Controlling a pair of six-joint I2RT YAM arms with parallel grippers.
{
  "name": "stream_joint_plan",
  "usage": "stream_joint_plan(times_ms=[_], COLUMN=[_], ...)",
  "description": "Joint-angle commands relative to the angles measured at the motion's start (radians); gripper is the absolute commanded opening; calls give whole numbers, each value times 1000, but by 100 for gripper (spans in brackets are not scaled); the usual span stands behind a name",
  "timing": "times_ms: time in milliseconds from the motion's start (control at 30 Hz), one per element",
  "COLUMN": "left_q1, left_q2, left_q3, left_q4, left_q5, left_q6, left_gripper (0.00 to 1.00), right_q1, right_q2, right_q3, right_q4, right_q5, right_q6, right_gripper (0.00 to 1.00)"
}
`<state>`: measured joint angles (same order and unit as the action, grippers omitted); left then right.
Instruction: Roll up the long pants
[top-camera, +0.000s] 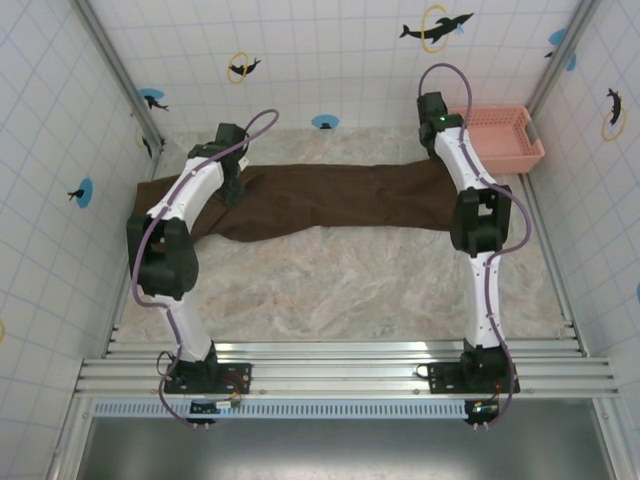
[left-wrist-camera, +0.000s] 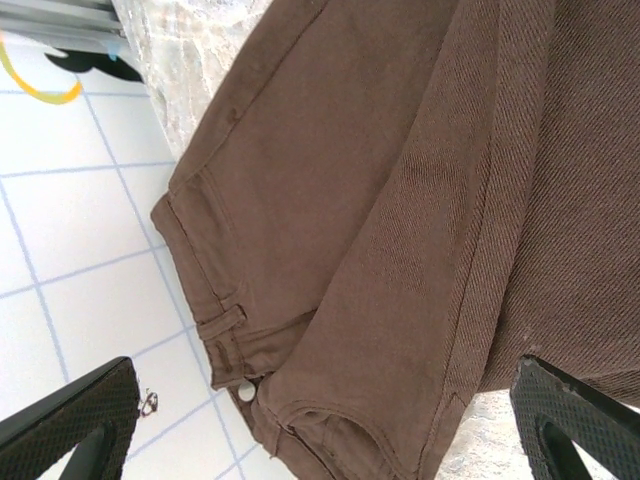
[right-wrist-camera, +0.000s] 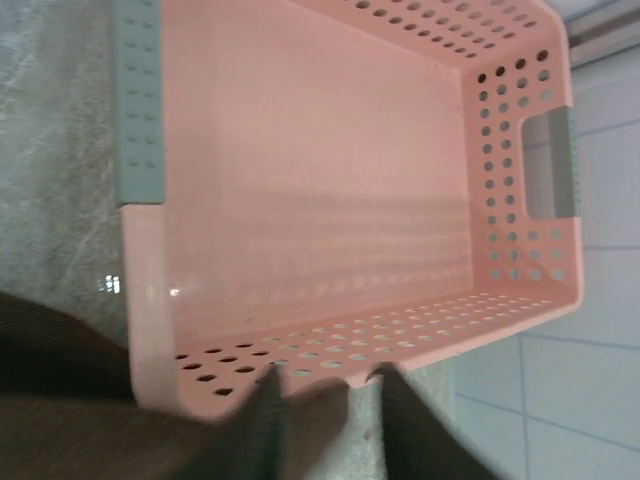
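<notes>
While the task asks for a rolled bundle, the long pants lie spread flat on the marbled counter, with no roll begun. In the overhead view the dark brown cloth stretches sideways across the far half of the counter. Its waist sits at the left, near the tiled wall, and its legs run toward the right. The leg ends stop just beside a pink mesh basket standing in the far right corner.

The left arm reaches over the waist end. Its wrist camera looks down on the waistband, a belt loop and a small pale waist button. The left gripper hangs over this cloth with its black fingers spread wide, one at each lower corner of that view, holding nothing.

The right arm reaches to the leg end. In its wrist view, the right gripper hovers at the near wall of the basket, with dark cloth at the lower left. Its fingers are blurred but show a gap with dark cloth visible between them.

Judging from this, the pants look laid out ready, and all of the rolling remains. Which end the roll should start from cannot be told here.
</notes>
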<state>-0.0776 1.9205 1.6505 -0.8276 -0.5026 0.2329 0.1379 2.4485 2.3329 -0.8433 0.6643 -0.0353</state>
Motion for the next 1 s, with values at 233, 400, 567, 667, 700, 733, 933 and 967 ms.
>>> stream_joint_plan(times_ms=[233,400,567,667,700,733,933,967], left_q1=[17,16,16,16,16,15,17,17], left_q2=[-134,-227,-245,-217,-206,-195,-156,-149], left_q3=[-173,-311,-370,-422,-440,-457,-523,-524], left_q4=[46,4,-118,-129,-124,-122,-63,-54], left_q5=[-239,-274,-279,-273,-252,-229,-211,-215], left_q6=[61,48,-56,-123,-146,-167,-214,-212], left_gripper=[97,93,90,88,87,86,86,85], right_q1=[3,8,17,29,32,32,40,42], right_q2=[-160,-326,-389,-388,-390,-391,-420,-422], right_q3=[-48,-268,-400,-396,-391,-382,-360,-352], right_q4=[-21,65,130,114,107,95,78,72], right_q5=[-9,-153,-266,-282,-286,-299,-334,-339], right_q6=[28,88,109,79,72,65,27,20], right_gripper=[76,76,75,74,75,75,74,74])
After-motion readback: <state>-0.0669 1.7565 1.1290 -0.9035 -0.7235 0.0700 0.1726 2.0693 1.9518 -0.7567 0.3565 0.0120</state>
